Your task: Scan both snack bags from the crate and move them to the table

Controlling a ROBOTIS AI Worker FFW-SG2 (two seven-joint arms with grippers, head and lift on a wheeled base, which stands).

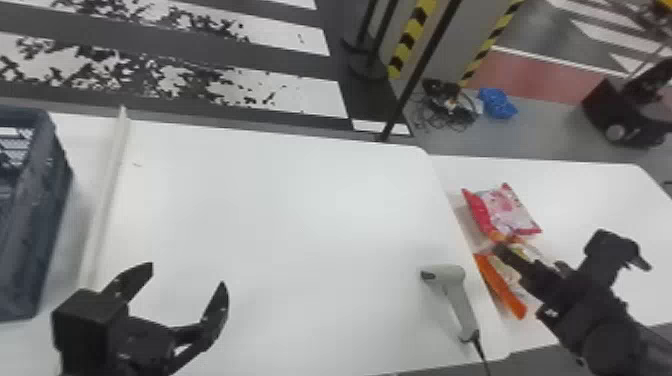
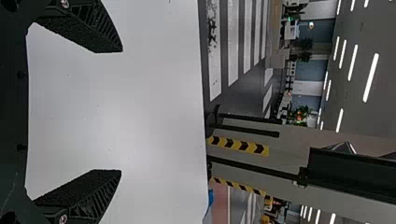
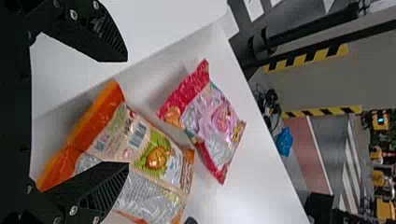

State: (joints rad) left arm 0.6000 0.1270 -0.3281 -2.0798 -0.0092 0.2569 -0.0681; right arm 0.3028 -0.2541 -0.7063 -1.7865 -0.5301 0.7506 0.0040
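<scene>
We take this for a large indoor robotics lab or test hall: we see long white strip lights [image 2: 371,77] on a high grey ceiling [image 2: 357,105], a dark floor with broad white bands [image 1: 305,95], yellow-and-black hazard strips [image 1: 413,37] on grey upright surfaces, tangled black cables [image 1: 447,115], and a squat black machine [image 1: 620,117] standing beyond.

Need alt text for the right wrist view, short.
Open right claw over two snack bags on a white table: an orange-ended bag nearest the claw, a pink bag beside it. Beyond the table, yellow-and-black striping and a blue item on the floor.
</scene>
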